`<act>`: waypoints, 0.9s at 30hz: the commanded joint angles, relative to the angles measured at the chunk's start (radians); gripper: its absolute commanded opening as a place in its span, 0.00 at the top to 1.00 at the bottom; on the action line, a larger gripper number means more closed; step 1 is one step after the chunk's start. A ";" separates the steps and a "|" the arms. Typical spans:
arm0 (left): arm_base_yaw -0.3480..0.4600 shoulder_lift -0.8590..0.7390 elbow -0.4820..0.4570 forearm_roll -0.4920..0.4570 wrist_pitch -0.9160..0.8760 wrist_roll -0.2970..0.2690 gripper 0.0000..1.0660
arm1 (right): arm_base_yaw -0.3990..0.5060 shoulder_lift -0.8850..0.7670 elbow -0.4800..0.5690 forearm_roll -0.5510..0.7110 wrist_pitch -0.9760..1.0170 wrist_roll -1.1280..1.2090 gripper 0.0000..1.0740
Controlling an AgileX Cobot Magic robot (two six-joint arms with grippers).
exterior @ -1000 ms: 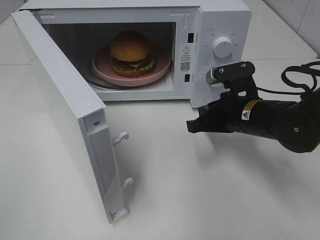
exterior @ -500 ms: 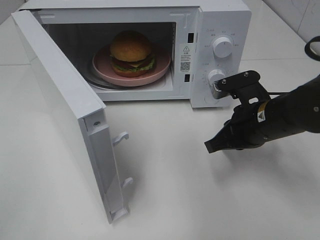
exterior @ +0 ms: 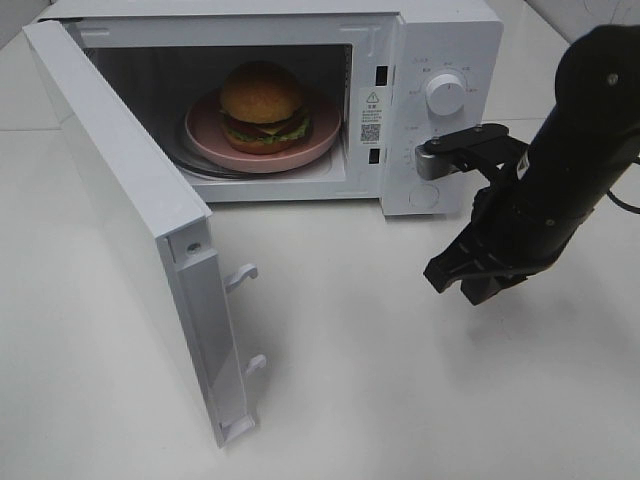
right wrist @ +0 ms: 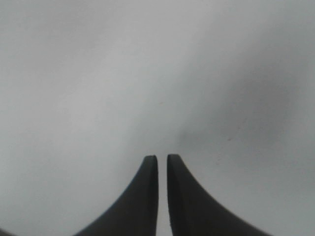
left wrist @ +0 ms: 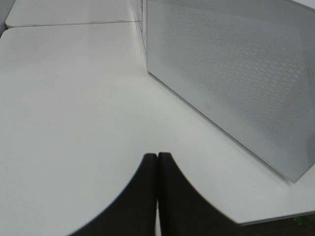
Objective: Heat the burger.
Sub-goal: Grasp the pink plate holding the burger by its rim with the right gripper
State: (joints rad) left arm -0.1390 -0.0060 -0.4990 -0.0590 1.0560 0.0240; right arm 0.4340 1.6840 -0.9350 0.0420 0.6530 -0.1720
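Note:
The burger [exterior: 262, 104], with a golden-brown bun, lettuce and patty, sits on a pink plate [exterior: 324, 131] inside the open white microwave [exterior: 440, 40]. My right gripper [exterior: 457, 283] hangs tips-down over the white table in front of the microwave's control panel, well to the right of the burger. In the right wrist view its fingers [right wrist: 158, 158] are shut and empty over bare table. My left gripper [left wrist: 157, 156] is shut and empty; it is out of the exterior high view and faces the outer side of the door [left wrist: 236, 73].
The microwave door [exterior: 130, 200] stands swung wide open toward the front left, with its latch hooks [exterior: 242, 275] sticking out. Two dials [exterior: 444, 93] are on the control panel. The white table [exterior: 340, 400] extends in front.
My right arm has pulled back to the right, away from the microwave opening, and tipped from lying nearly level to pointing down at the table. The burger, plate and door have not moved.

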 commanded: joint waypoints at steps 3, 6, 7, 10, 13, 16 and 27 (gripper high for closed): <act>0.001 -0.008 0.002 -0.005 -0.014 0.000 1.00 | -0.003 -0.008 -0.079 0.213 0.131 -0.274 0.92; 0.001 -0.008 0.002 -0.005 -0.014 0.000 1.00 | -0.003 -0.008 -0.099 0.276 0.121 -0.391 0.91; 0.001 -0.008 0.002 -0.005 -0.014 0.000 1.00 | -0.003 -0.008 -0.099 0.276 0.121 -0.391 0.91; 0.001 -0.008 0.002 -0.005 -0.014 0.000 1.00 | -0.002 -0.008 -0.107 0.319 0.068 -0.526 0.88; 0.001 -0.008 0.002 -0.005 -0.014 0.000 1.00 | -0.002 -0.008 -0.107 0.358 0.034 -0.639 0.86; 0.001 -0.008 0.002 -0.005 -0.014 0.000 1.00 | -0.002 -0.008 -0.107 0.418 -0.011 -0.763 0.84; 0.001 -0.008 0.002 -0.005 -0.014 0.000 1.00 | -0.002 -0.008 -0.107 0.463 -0.062 -0.992 0.60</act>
State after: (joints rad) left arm -0.1390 -0.0060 -0.4990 -0.0590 1.0560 0.0240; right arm 0.4340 1.6840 -1.0360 0.4870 0.5920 -1.1430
